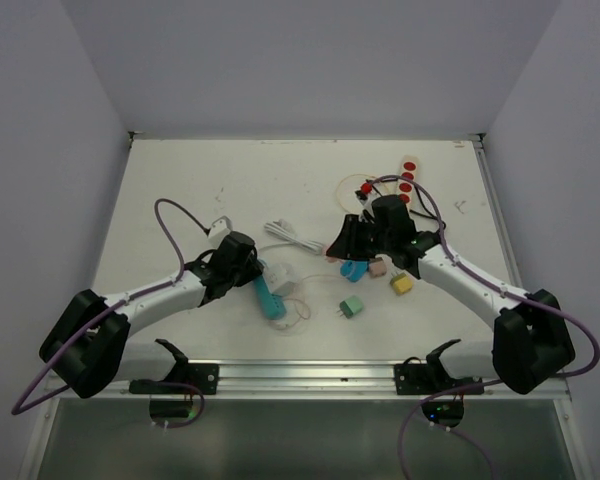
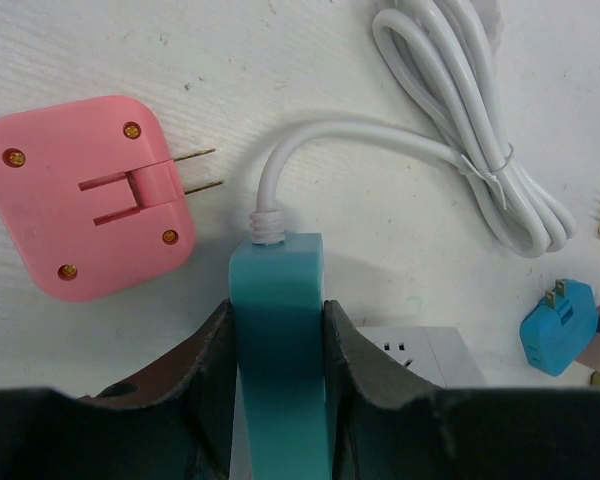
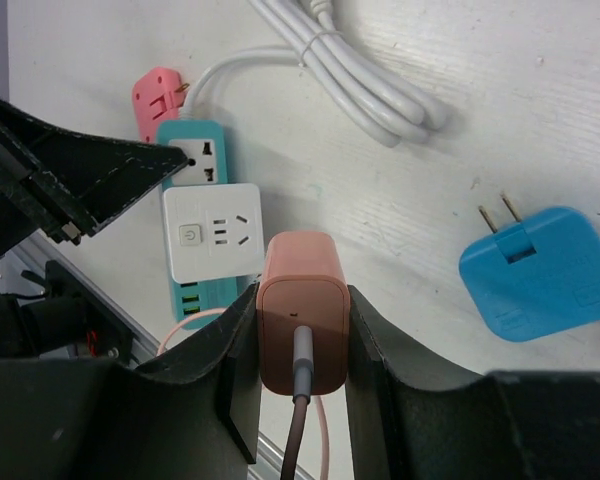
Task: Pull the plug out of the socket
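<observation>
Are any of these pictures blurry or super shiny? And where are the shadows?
Top external view: soft even light, no glare, everything small. Left wrist view: the teal power strip is sharp, the white cable casts a faint soft shadow, and the near fingers are dark. Right wrist view: the pink charger is sharp, and the fingers beside it are nearly black.

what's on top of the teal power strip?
A white socket adapter sits on the teal power strip, covering its middle. One strip socket shows past it, small ports on the other side. What lies under the adapter, pins included, is hidden.
</observation>
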